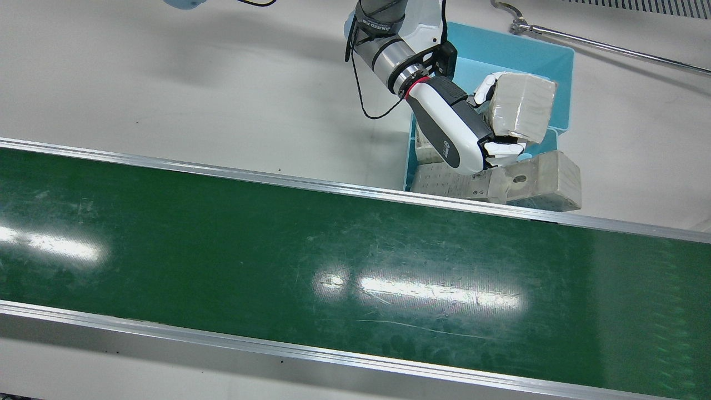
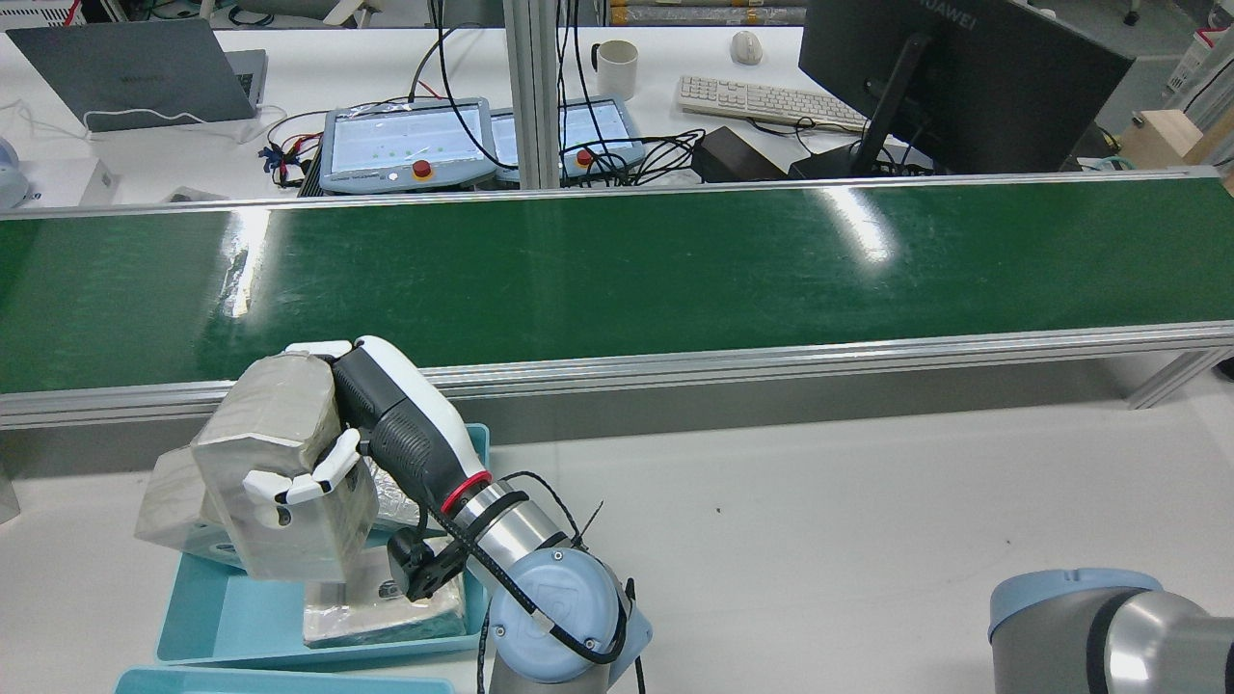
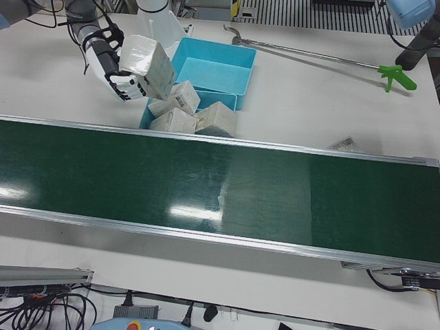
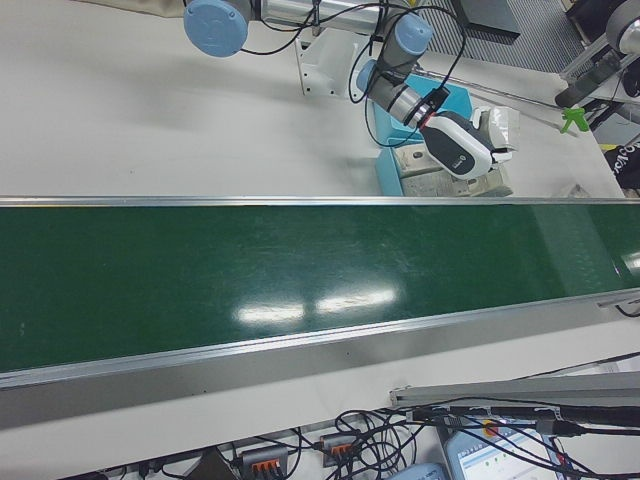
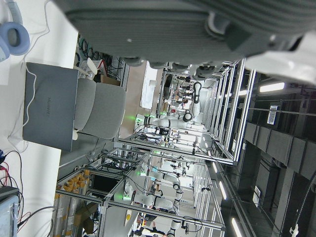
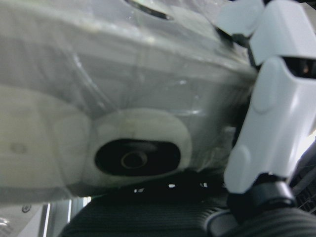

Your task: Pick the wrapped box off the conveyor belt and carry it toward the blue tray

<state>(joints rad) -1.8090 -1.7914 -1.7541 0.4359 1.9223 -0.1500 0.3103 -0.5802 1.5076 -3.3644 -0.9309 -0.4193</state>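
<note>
My right hand [image 1: 450, 125] [image 2: 386, 424] is shut on the wrapped box [image 1: 522, 105] [image 2: 280, 453], a pale carton in clear film. It holds the box in the air, off the green conveyor belt [image 1: 333, 266] and over the blue tray [image 1: 522, 53] [image 2: 222, 617]. The same hand [image 3: 113, 65] and box [image 3: 148, 62] show at the top left of the left-front view. In the right hand view the filmed box [image 6: 123, 74] fills the frame, with white fingers [image 6: 271, 118] pressed against it. Of my left arm only an elbow [image 2: 1109, 627] shows. A dark ribbed hand part [image 5: 187, 29] crosses the left hand view.
Several other wrapped boxes [image 1: 550, 180] [image 3: 192, 113] lie in and against the tray, close to the belt's rail. A second blue tray [image 3: 213, 65] stands just behind. A long reaching stick [image 1: 611, 49] lies on the white table. Desks with a laptop [image 2: 145, 72] stand beyond the belt.
</note>
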